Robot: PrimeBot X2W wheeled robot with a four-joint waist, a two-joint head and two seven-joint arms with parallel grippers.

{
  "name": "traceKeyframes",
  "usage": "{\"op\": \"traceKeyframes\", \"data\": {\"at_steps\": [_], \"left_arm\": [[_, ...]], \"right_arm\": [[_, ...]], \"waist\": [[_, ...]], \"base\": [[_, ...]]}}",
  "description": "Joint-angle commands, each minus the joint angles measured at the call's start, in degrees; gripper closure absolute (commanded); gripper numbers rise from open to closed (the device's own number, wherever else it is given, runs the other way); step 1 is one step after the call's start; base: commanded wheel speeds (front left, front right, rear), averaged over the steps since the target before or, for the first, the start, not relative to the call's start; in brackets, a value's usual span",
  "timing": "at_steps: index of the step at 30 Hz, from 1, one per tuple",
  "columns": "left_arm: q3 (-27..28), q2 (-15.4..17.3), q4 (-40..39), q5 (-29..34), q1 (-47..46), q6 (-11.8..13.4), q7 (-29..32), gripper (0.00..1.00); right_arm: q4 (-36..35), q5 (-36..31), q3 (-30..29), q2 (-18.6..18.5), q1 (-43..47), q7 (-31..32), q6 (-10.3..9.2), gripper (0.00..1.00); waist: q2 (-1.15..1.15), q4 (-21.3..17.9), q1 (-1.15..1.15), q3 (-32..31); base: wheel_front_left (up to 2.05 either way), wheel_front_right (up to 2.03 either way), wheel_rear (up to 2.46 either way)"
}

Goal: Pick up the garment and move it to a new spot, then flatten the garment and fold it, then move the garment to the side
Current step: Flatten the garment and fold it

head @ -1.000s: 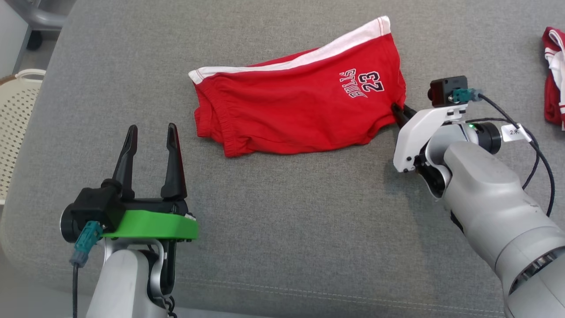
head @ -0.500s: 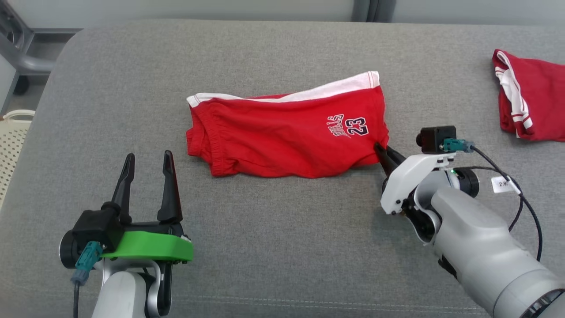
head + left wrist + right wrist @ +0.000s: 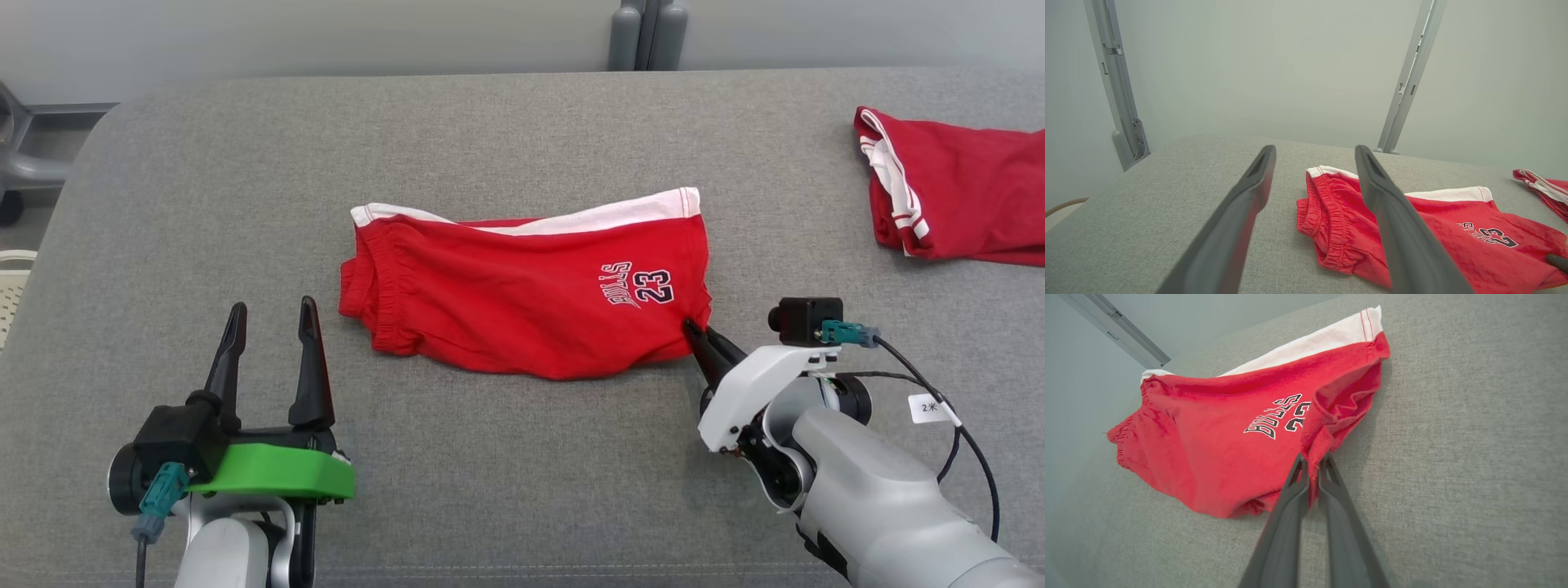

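- The red cotton shorts with a white side band and a "BULLS 23" print [image 3: 522,302] lay rumpled near the middle of the grey fabric-covered table [image 3: 522,490]. Their gathered waistband end was toward the robot's left.
- The right gripper [image 3: 692,327] was pressed together on a thin fold at the shorts' near right corner. In the right wrist view it held only a narrow ridge of cloth. So small a bite could slip free if a pull met drag from the rough table cover.
- Held by one corner, the shorts would likely trail and bunch rather than travel flat, which would leave more smoothing to do.
- The pinched fold might have been a single layer. A lift could then open the leg and let the rest sag or twist.
- The left gripper [image 3: 273,309] stood spread and empty, apart from the waistband. If it came in low, its fingers could snag the elastic gathers or shove the cloth into a heap.
- A second red garment with white stripes [image 3: 955,204] lay at the table's far right. A move toward that side could tangle the two.
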Motion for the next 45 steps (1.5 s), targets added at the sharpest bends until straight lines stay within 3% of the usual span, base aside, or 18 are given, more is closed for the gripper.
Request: {"op": "traceKeyframes", "data": {"at_steps": [1,17,18,19,20,21,25,31,39,45], "left_arm": [[0.2,0.1,-0.3,0.3,0.9,-0.2,-0.2,0.0],[0.3,0.1,0.4,0.4,1.5,0.0,-0.2,0.0],[0.2,0.1,0.4,0.4,1.6,0.0,-0.2,0.0],[0.2,0.1,0.4,0.4,1.6,0.0,-0.2,0.0],[0.2,0.1,0.5,0.3,1.6,0.0,-0.2,0.0],[0.2,0.1,0.6,0.3,1.6,0.0,-0.2,0.0],[0.6,0.1,0.7,0.5,2.4,-0.1,-0.2,0.0],[2.0,0.1,-0.5,1.0,4.2,-0.2,-0.2,0.0],[4.5,0.1,-2.6,4.1,7.8,1.0,-0.2,0.0],[7.1,0.1,-3.7,6.4,11.0,1.6,-0.2,0.0]], "right_arm": [[-0.4,0.4,0.1,-0.2,0.9,-0.3,-0.09,1.0],[0.2,0.0,0.2,0.0,2.0,-0.6,-0.09,1.0],[0.6,-0.3,0.0,0.1,1.8,-0.7,-0.09,0.75],[0.6,-0.3,0.0,0.1,1.8,-0.7,-0.09,0.75],[1.0,-1.0,0.1,0.0,1.5,-0.8,-0.09,0.24],[1.7,-1.7,0.2,-0.1,1.3,-0.8,-0.09,0.0],[3.1,-4.4,-0.5,0.1,0.8,-1.0,-0.08,0.0],[-0.8,-12.6,-7.4,-1.3,2.4,-1.0,-0.08,0.0],[-11.6,-28.0,-21.8,-1.6,11.0,-1.0,-0.08,0.0],[-20.6,-37.1,-32.3,1.5,19.5,-1.0,-0.08,0.0]], "waist": [[0.0,-0.2,0.0,0.1],[0.0,-0.3,0.0,-0.7],[0.0,-0.4,0.0,-0.8],[0.0,-0.4,0.0,-0.8],[0.0,-0.5,0.0,-0.9],[0.0,-0.5,0.0,-1.0],[0.0,-1.1,0.0,-2.0],[0.0,-3.0,0.0,-3.6],[0.0,-5.0,0.0,-6.5],[0.0,-6.3,0.0,-8.0]], "base": [[0.0,0.0,0.0],[0.0,0.0,0.0],[0.0,0.0,0.0],[0.0,0.0,0.0],[0.0,0.0,0.0],[0.0,0.0,0.0],[0.0,0.0,0.0],[0.0,0.0,0.0],[0.0,0.0,0.0],[0.0,0.0,0.0]]}}
